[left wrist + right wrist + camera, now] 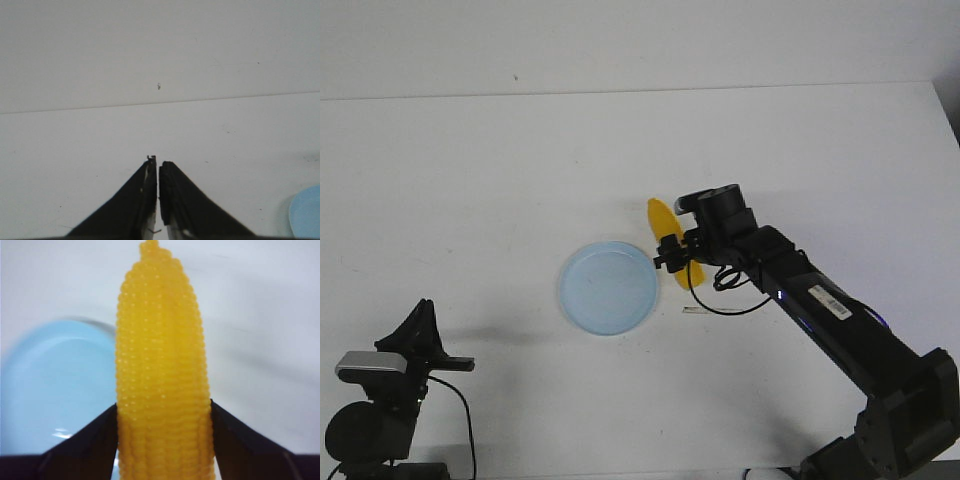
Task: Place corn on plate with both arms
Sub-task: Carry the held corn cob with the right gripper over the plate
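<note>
While the right gripper (162, 440) clamps the corn (162, 370) just beside the plate (608, 287) | left gripper (158, 200) fingers pressed together, holding nothing, over bare table (75, 165)

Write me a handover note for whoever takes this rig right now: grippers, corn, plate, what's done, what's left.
Right gripper: shut on the corn, fingers on both sides of the cob.
Left gripper: shut, holding nothing, parked near the robot's base over bare table.
Corn: in the right gripper's grip just right of the plate in the front view; not on it.
Plate: pale blue, nothing on it, on the white table.
Done: corn grasped.
Left: carry it over the plate, set it down, release.
</note>
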Robot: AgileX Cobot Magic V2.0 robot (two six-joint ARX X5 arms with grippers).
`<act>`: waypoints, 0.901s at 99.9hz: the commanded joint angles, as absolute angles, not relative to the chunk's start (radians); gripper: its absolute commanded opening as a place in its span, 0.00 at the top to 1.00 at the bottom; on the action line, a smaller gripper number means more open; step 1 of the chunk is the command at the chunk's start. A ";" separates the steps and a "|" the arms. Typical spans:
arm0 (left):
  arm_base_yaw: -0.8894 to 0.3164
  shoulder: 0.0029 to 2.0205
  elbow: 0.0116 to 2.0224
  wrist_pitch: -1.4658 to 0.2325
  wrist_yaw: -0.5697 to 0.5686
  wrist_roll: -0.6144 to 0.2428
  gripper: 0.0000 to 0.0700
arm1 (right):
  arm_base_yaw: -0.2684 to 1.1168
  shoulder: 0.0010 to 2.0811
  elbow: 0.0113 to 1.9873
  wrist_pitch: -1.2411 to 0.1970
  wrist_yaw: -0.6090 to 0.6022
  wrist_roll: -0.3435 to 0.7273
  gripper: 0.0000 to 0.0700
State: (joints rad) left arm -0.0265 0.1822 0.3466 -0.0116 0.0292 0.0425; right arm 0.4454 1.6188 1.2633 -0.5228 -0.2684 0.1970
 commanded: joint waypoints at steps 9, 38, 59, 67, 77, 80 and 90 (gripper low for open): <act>-0.027 0.180 0.353 -0.001 0.029 0.056 1.00 | 0.551 1.664 1.275 -0.501 -0.288 0.250 0.60; -0.027 0.180 0.353 -0.001 0.029 0.056 1.00 | 0.659 1.744 1.275 -0.479 -0.288 0.319 0.60; -0.027 0.180 0.353 0.000 0.029 0.056 1.00 | 0.675 1.745 1.275 -0.416 -0.287 0.345 0.60; -0.027 0.180 0.353 0.000 0.029 0.056 1.00 | 0.677 1.757 1.275 -0.379 -0.288 0.370 0.60; -0.027 0.180 0.353 -0.001 0.029 0.056 1.00 | 0.682 1.772 1.275 -0.352 -0.288 0.392 0.60; -0.027 0.180 0.353 -0.001 0.029 0.056 1.00 | 0.682 1.776 1.275 -0.349 -0.287 0.395 0.60; -0.027 0.180 0.353 -0.001 0.029 0.056 1.00 | 0.688 1.796 1.275 -0.340 -0.282 0.396 0.60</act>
